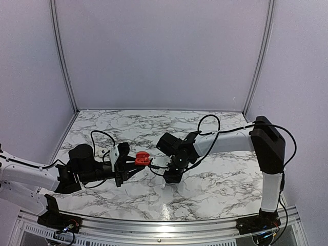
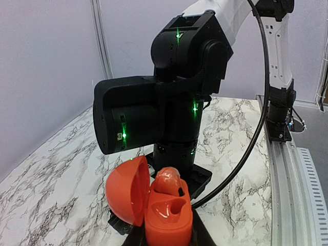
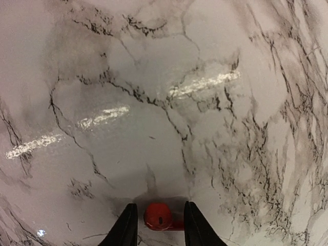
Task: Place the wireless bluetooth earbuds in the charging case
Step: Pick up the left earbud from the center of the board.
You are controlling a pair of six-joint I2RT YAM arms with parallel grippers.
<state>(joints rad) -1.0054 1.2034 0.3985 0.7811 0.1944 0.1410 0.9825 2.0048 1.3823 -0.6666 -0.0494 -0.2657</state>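
Marble-print table (image 1: 215, 187), pale walls (image 1: 164, 51) on three sides.

Overhead view:
- left gripper (image 1: 134, 163) reaches inward from the near left corner, jaws pressed onto the charging case (image 1: 143, 159), which is held off the surface
- case is a red blob near the table's middle, its longer side running roughly left to right
- right gripper (image 1: 171, 179) points down at the marble just right of the case, near it but apart

Left wrist view:
- charging case (image 2: 169, 228) sits at the bottom edge, dark fingers showing beneath it
- lid (image 2: 125, 192) is swung open to the left and stands almost upright, hollow side facing the base
- base faces up; seated earbud (image 2: 168, 180) stands in the far socket, while the near socket (image 2: 174, 209) shows bare
- right arm's black wrist (image 2: 169, 102) looms behind with small green lights lit
- black cable (image 2: 259, 128) arcs down beside it, and a metal rail (image 2: 300, 195) runs along the table edge

Right wrist view:
- straight down on glossy marble (image 3: 179, 102) with glare streaks
- right gripper (image 3: 160, 225) has its jaws part spread, two dark fingers (image 3: 125, 228) at the bottom edge
- free earbud (image 3: 158, 215) lies between them, round end nearer the finger on the left of the view, a thin part running across toward the other, so its long axis spans the gap
- cannot tell whether the fingers actually pinch it
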